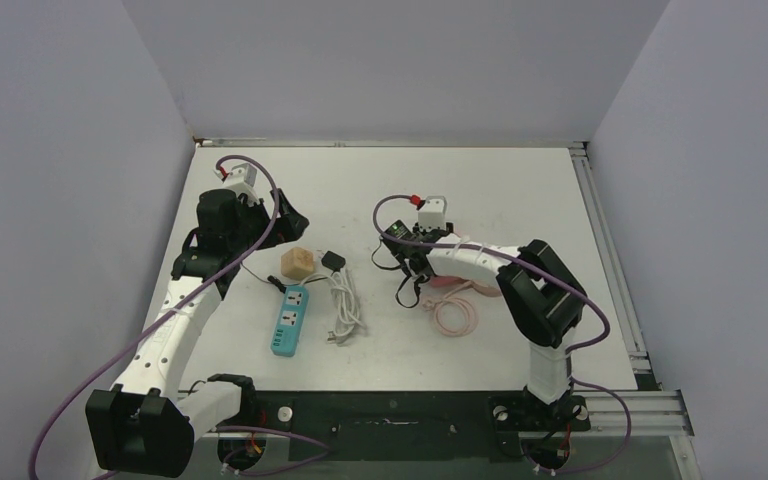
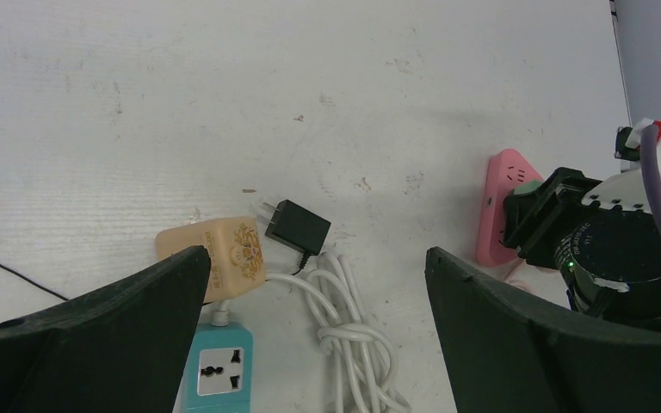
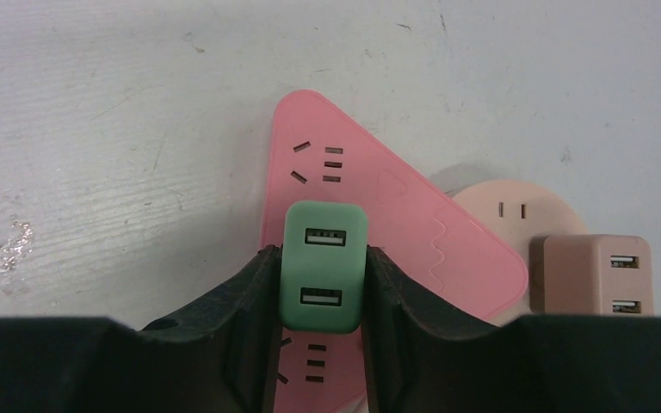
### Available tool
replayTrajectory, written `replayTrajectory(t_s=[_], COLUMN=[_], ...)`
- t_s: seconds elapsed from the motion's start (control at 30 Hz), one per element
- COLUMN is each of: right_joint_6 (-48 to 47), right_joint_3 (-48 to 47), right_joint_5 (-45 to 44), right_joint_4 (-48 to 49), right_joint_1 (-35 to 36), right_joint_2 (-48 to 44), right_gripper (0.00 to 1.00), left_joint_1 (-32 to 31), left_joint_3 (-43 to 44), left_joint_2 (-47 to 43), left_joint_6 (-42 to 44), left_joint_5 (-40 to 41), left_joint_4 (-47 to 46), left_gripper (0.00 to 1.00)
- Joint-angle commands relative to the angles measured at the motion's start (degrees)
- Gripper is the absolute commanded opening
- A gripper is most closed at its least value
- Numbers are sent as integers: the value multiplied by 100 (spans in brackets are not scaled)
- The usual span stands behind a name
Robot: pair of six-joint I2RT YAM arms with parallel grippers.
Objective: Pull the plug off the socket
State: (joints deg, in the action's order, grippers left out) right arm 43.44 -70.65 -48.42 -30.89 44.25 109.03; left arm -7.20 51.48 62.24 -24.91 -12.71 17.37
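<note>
In the right wrist view my right gripper [image 3: 321, 274] is shut on a green USB plug [image 3: 324, 267], one finger on each side of it. The plug stands over the pink triangular socket [image 3: 413, 232] that lies flat on the table; I cannot tell whether its pins are still in the slots. From above, the right gripper [image 1: 412, 262] covers the plug, and only a strip of the pink socket [image 1: 452, 281] shows. My left gripper [image 1: 278, 222] is open and empty, held above the table at the left. In the left wrist view the pink socket [image 2: 499, 202] lies at the right.
A teal power strip [image 1: 290, 319] with a coiled white cable [image 1: 344, 308], a beige cube adapter [image 1: 297, 264] and a black plug [image 1: 333, 262] lie left of centre. A round beige socket [image 3: 516, 215] with a tan USB plug [image 3: 596, 274] sits right of the pink socket. A pink cable [image 1: 455, 316] coils nearby.
</note>
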Motion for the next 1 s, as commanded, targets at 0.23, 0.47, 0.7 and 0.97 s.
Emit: replayTrajectory(t_s=[0.23,0.47,0.7,0.97], right_joint_6=[-947,-1564,-1290,-1110], right_joint_3=[625,1375,2420,3238], right_joint_5=[504,998,1586,1784], right_joint_4=[1311,2355,3344,4151], right_joint_1=[652,1340,1568,1578], right_joint_2=[-793,-1332,-2172,-2781], right_gripper=[5,5,5,5], left_joint_1=[-27,-57,-417,-1359], left_joint_3=[214,146,53,-84], left_joint_2=[-91,21,352,971], left_joint_6=[-13,-151,-379,-616], left_joint_5=[-137,-386,-861,-1666], left_joint_4=[-231,-356,-584,-1093], left_gripper=[93,93,93,92])
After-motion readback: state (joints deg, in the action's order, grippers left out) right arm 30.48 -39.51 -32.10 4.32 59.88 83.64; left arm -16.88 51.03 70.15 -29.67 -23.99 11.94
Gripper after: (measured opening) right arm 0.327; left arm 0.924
